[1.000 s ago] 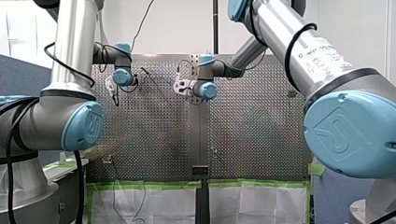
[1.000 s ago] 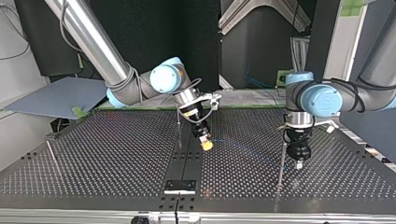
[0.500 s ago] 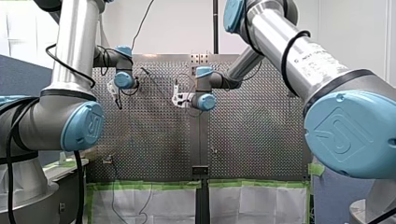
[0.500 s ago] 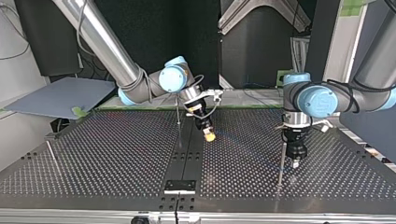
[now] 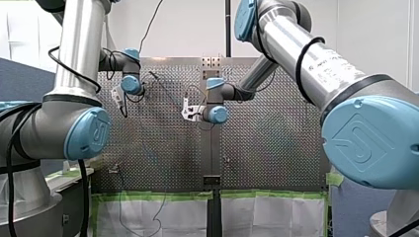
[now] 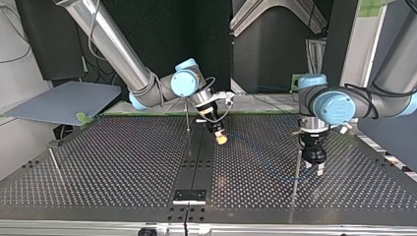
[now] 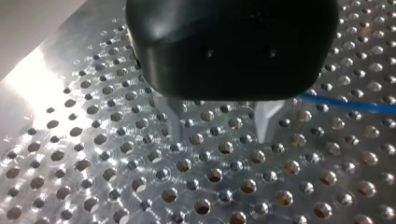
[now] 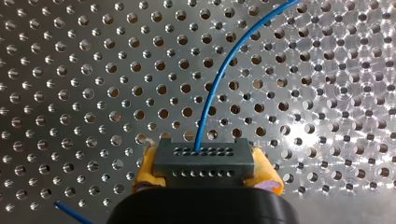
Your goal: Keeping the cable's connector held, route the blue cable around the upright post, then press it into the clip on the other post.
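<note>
My right gripper [image 8: 205, 176]: yellow pads [image 8: 147, 170] clamped tight on blocky black connector [image 8: 204, 156]. Thin blue cable [image 8: 208, 93] arcs off (four o'clock, top view) toward my left gripper [image 7: 218, 130], metal fingers [image 7: 170, 122] spread, empty.

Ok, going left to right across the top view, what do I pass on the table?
Short post → thin post → my right gripper, shut on the connector → blue cable → tall post → my left gripper, open.
</note>
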